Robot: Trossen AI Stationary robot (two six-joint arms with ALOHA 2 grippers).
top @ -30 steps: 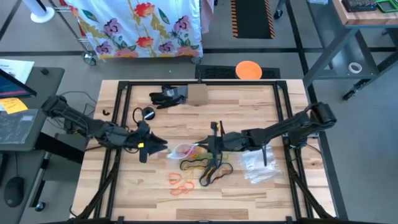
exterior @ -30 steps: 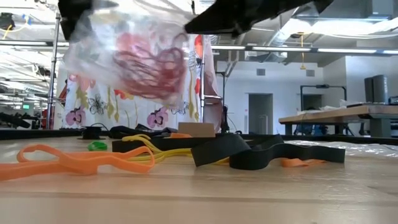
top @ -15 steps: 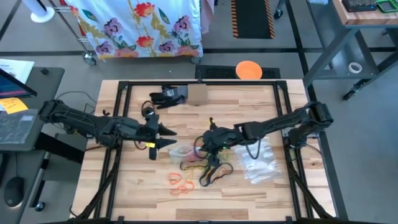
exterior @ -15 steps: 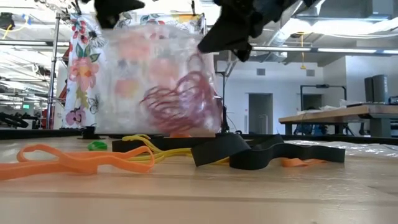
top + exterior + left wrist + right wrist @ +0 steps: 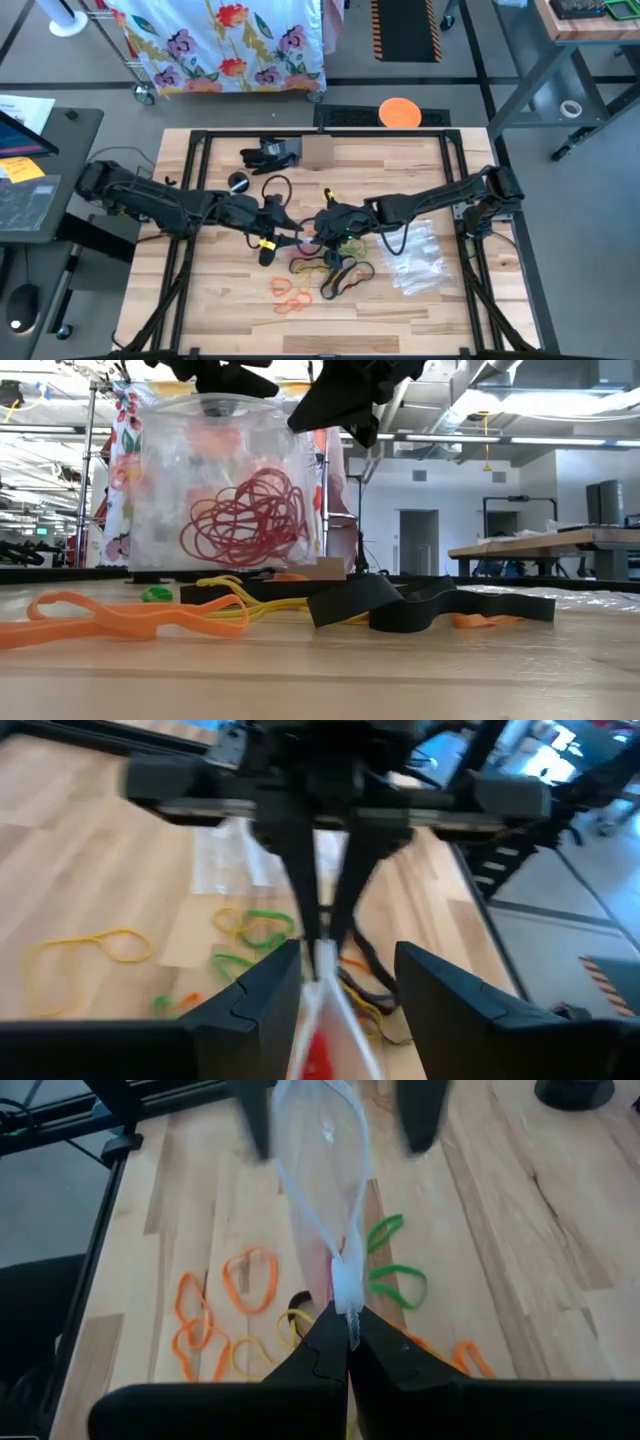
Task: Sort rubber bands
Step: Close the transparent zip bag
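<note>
- Left gripper (image 5: 280,228), now far out over the middle of the table (image 5: 215,310), after reaching in over the left-centre a second ago.
- Its fingers (image 5: 262,1005) released and spread, one on each side of the upper edge of the clear zip bag (image 5: 230,480); not yet clamped on it.
- Bag hanging upright between the two grippers, lifted clear of the table, no longer tilted and crumpled as it was a second ago.
- Tangle of red rubber bands (image 5: 245,512) settled low inside the bag.
- Right gripper (image 5: 348,1325), still close to its earlier place, fingers clenched on the bag's top edge and carrying it.
- Below and just in front of the bag, loose rubber bands lying unsorted on the table: orange loops (image 5: 286,291), yellow ones (image 5: 305,266), a small green one (image 5: 155,594) and wide black ones (image 5: 347,276).
- Farther right, a pile of spare clear bags (image 5: 415,262), flat on the table near the right arm.
- Judged meaning: reds largely bagged; bag now offered up for a two-gripper hold, probably to pull the mouth apart or press it closed, which of the two not clear.
- Needed next, as a judgement: left fingers closing on the rim opposite the right gripper's pinch without dragging the bag askew.
- Orange, yellow, green and black bands not yet sorted, so most of the task remaining.
</note>
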